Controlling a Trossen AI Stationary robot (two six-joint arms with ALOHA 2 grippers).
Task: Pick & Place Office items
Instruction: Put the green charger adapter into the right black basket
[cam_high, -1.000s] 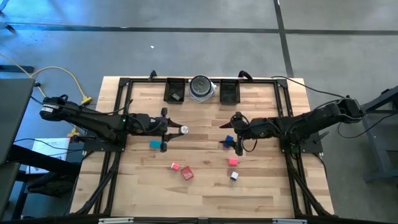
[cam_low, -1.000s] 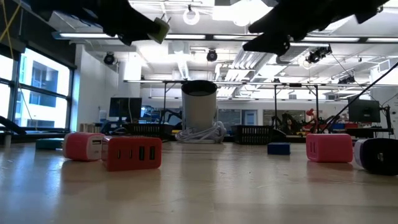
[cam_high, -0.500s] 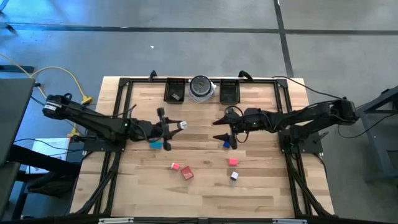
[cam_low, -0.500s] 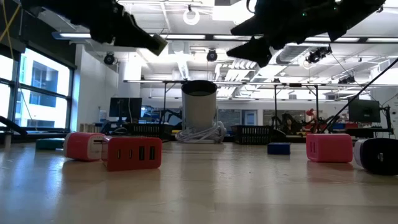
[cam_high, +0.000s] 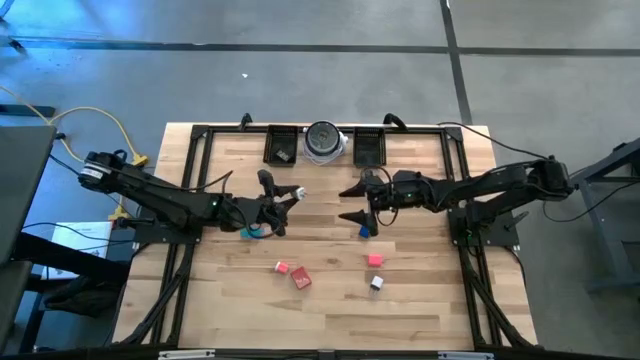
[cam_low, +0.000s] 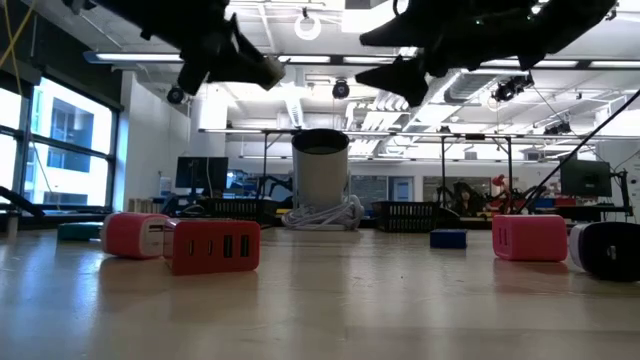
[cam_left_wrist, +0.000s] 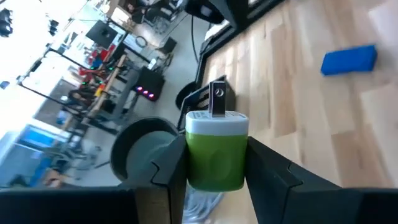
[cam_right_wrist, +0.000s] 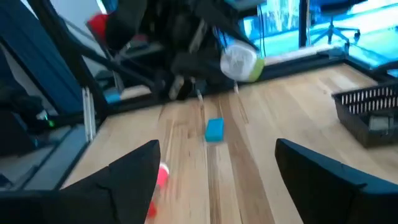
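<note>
My left gripper (cam_high: 287, 197) hovers over the table's middle, shut on a green-and-white plug block (cam_left_wrist: 216, 149), also seen in the right wrist view (cam_right_wrist: 240, 62). My right gripper (cam_high: 351, 202) hangs open across from it, above and just left of a blue block (cam_high: 365, 230) that lies flat on the wood. Also lying on the table are a teal block (cam_high: 250, 232), a pink block (cam_high: 282, 267), a red block (cam_high: 301, 280), another pink block (cam_high: 374, 259) and a black-and-white block (cam_high: 377, 283). My left gripper pinches the plug block's green body (cam_left_wrist: 214, 165) between its two fingers, one on each side. Its white end with the metal prongs (cam_left_wrist: 217, 99) sticks out past the fingertips. The fingers come nearly level from the table's left. The block is lifted clear of the table.
Two black trays (cam_high: 281, 146) (cam_high: 369, 148) flank a tall white cylinder with a dark top at the far edge. A black frame (cam_high: 200, 160) runs along the table's sides. Bare wood lies between the grippers and along the near edge.
My left gripper has moved a little toward the far edge and rolled, turning the plug block with it. My right gripper has turned a little, still pointing left, shifting toward the far edge and the left gripper. It stays open.
</note>
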